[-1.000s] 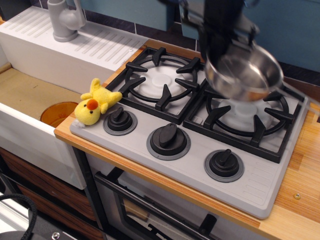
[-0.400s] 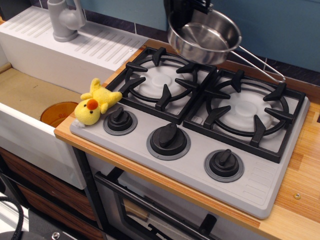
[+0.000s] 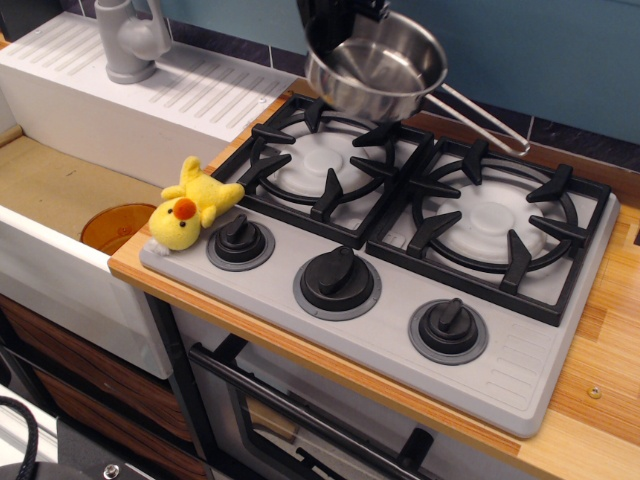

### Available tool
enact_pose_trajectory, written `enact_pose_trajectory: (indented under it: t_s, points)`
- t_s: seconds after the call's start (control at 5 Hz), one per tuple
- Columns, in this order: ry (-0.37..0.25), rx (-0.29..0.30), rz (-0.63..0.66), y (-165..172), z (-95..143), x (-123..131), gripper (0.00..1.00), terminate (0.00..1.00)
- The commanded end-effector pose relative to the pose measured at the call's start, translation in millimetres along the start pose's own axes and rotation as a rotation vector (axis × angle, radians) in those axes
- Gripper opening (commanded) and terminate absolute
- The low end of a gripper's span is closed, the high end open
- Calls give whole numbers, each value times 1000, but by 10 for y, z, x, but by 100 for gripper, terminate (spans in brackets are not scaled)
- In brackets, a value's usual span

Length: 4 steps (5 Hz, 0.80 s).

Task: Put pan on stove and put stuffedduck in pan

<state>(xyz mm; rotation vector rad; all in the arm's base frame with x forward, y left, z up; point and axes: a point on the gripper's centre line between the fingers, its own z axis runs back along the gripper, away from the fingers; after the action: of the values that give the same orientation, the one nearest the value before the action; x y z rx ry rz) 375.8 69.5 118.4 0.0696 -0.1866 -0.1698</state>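
Observation:
The shiny steel pan [image 3: 378,68] hangs in the air, tilted, above the back edge of the left burner [image 3: 325,160] of the grey stove [image 3: 400,320]. Its wire handle [image 3: 480,120] points right. My black gripper [image 3: 335,25] is at the pan's far left rim at the top of the view, shut on the rim. The yellow stuffedduck [image 3: 190,205] lies on the stove's front left corner, beside the left knob [image 3: 240,240].
A white sink [image 3: 60,200] with an orange plate [image 3: 115,225] in it is to the left, with a grey tap [image 3: 130,40] and drainboard behind. The right burner [image 3: 490,225] is bare. Wooden counter [image 3: 600,380] runs along the right and front.
The pan, held by my gripper, has moved left from above the right burner to above the back of the left burner. The duck has not moved.

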Motion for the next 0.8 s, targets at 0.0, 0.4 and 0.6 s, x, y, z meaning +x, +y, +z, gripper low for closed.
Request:
enact_pose_trajectory:
  t_s: [0.0, 0.4, 0.6]
  points:
    - [-64, 14, 19, 163, -10, -63, 0, 0]
    - [-86, 8, 5, 329, -162, -87, 0, 0]
    - [-85, 8, -1, 382, -175, -53, 0, 0]
